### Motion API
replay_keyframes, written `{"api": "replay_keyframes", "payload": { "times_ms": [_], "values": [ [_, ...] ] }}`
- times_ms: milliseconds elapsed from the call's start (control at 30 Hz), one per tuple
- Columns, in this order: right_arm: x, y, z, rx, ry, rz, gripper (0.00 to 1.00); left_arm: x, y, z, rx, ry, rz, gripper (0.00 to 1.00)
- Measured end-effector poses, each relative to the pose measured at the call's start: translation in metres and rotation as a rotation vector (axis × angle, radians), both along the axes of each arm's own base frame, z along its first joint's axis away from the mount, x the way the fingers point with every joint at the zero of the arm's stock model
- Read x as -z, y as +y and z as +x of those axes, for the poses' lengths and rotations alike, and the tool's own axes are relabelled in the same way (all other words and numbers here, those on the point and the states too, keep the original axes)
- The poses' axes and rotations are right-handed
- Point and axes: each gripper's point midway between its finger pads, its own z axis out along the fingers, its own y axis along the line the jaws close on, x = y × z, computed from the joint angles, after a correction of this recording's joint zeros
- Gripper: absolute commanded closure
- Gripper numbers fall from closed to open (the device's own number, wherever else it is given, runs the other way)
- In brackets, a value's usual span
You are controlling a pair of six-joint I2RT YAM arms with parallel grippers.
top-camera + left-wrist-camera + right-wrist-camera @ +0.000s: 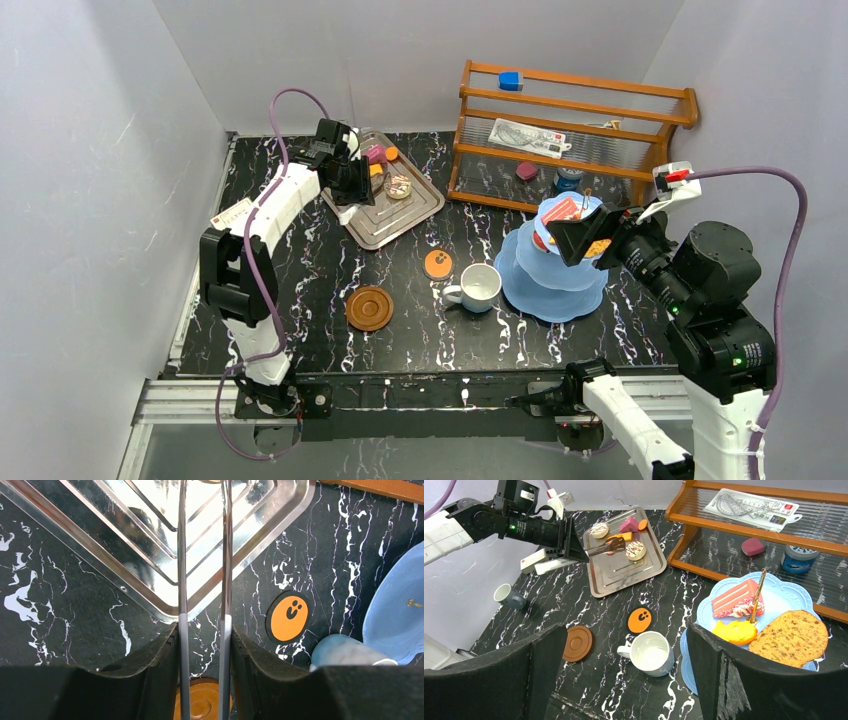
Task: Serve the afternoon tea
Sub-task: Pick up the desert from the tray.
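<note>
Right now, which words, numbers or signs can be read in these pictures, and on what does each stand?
No word is legible.
Orange disc: black smiling face, no letters.
Clear packet on the wooden rack: print too small.
White label on the left arm: blurred.

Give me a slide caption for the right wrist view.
Open right gripper at the blue stand with pink cake, orange pastry and cookie; left gripper holds tongs over the silver tray.
</note>
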Motion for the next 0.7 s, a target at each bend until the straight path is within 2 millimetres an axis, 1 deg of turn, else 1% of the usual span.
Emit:
{"api": "replay_keyframes", "payload": {
  "times_ms": [167, 300, 433, 567, 700],
  "values": [
    [0.0, 0.0, 0.0, 0.0, -0.001, 0.001, 0.01, 0.0, 0.0, 0.001, 0.0, -0.002, 0.004, 0.64],
    [-0.001, 0.0, 0.0, 0.003, -0.002, 0.001, 0.01, 0.002, -0.001, 0.004, 0.007, -0.002, 0.004, 0.63],
    [-0.002, -0.001, 0.0, 0.005, -0.006, 0.001, 0.01, 0.007, -0.004, 0.012, 0.019, 0.001, 0.009, 0.63],
    [-0.002, -0.001, -0.001, 0.005, -0.006, 0.001, 0.01, 0.011, -0.006, 0.012, 0.046, 0.003, 0.023, 0.61],
    [-0.002, -0.001, -0.001, 0.004, -0.006, 0.001, 0.01, 0.01, -0.015, 0.009, 0.089, -0.021, 0.063, 0.58]
  ]
}}
